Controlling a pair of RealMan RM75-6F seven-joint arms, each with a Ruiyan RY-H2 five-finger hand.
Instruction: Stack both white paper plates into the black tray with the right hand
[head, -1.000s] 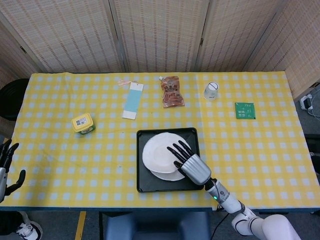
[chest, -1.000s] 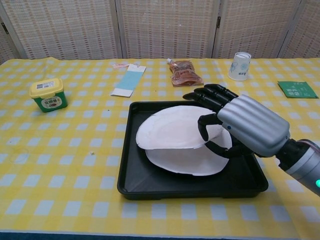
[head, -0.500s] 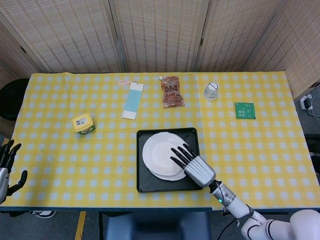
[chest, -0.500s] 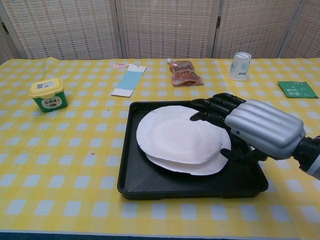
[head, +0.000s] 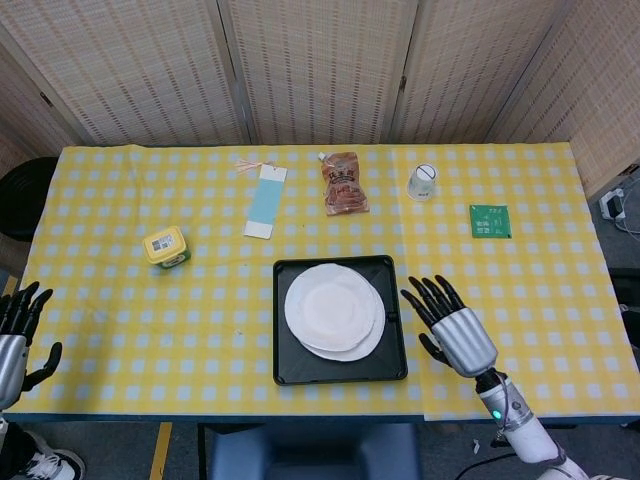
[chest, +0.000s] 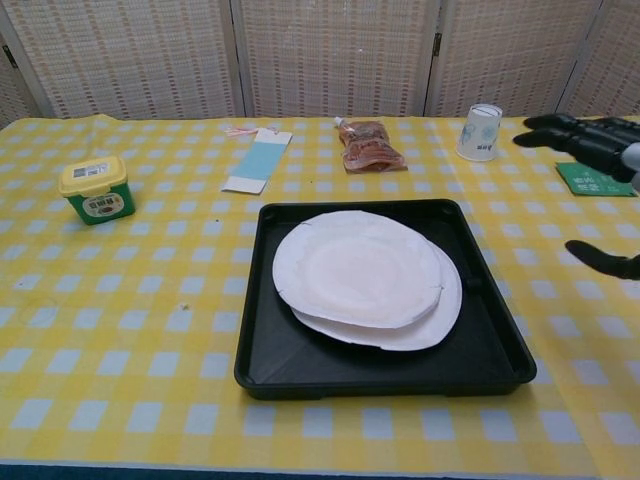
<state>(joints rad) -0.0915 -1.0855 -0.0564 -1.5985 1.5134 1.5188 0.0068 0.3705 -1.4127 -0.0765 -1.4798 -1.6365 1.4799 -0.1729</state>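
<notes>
Two white paper plates (head: 333, 310) sit stacked in black tray (head: 287, 370); right hand (head: 452, 325) spread, empty, just right of tray. Retract clear without bumping tray.

The right hand (head: 457, 329) is built with black fingers and a ribbed silver back. A green light is seen on its grey-white wrist. The left hand (head: 17, 330) is likewise black-fingered with silver.

Two white paper plates (head: 333, 311), one black tray (head: 340, 369), one yellow-lidded tub (head: 166, 246), one paper cup (head: 422, 182), one brown sauce pouch (head: 344, 184), one blue card (head: 265, 201), one green packet (head: 490, 221).
</notes>
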